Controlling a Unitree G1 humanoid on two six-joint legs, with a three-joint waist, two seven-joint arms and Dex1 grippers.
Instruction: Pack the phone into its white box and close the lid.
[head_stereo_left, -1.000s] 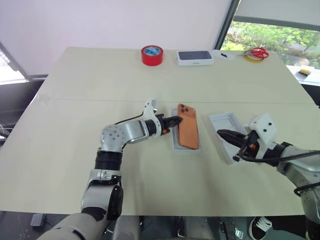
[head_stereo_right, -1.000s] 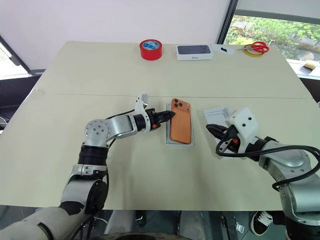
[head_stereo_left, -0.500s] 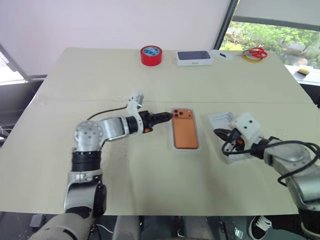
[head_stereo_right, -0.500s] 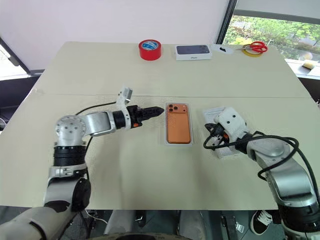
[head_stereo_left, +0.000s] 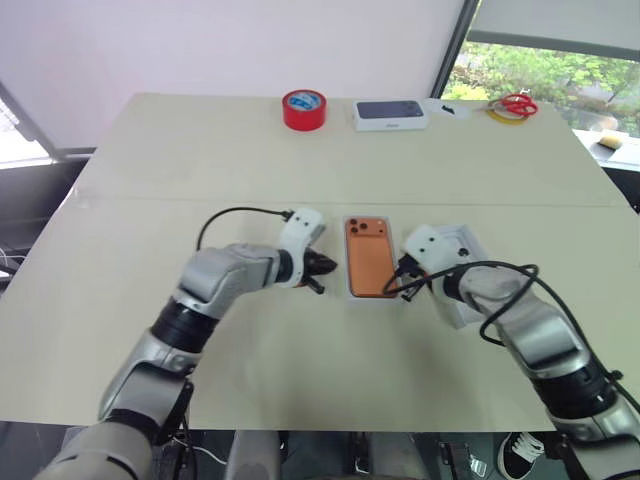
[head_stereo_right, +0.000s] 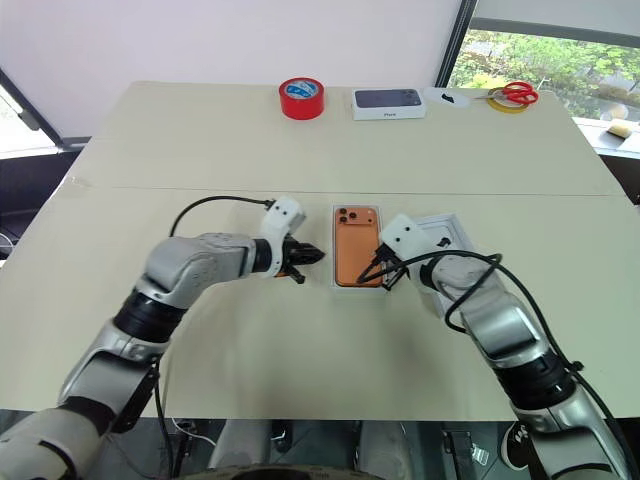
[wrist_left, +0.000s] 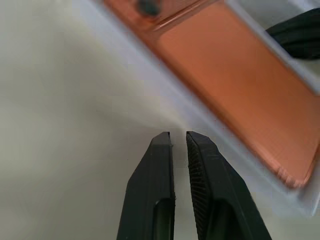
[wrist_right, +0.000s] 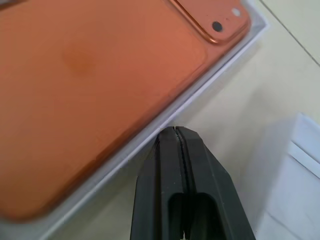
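The left gripper has its two black fingers nearly together, a thin slit between the tips, holding nothing; the tips hang over bare table just short of the white box on its long side at nine o'clock. The right gripper is pressed fully together and empty, its tip just at the box's opposite long wall, at three o'clock of the phone. The phone lies flat inside the box, back up, camera block toward twelve o'clock, thin white walls showing all round it. The lid lies open side up on the table just past the right gripper, at three o'clock of the box, partly covered by that arm. Toward six o'clock the table is bare; the red tape roll and the dark-topped white box sit well apart along the far edge at twelve.
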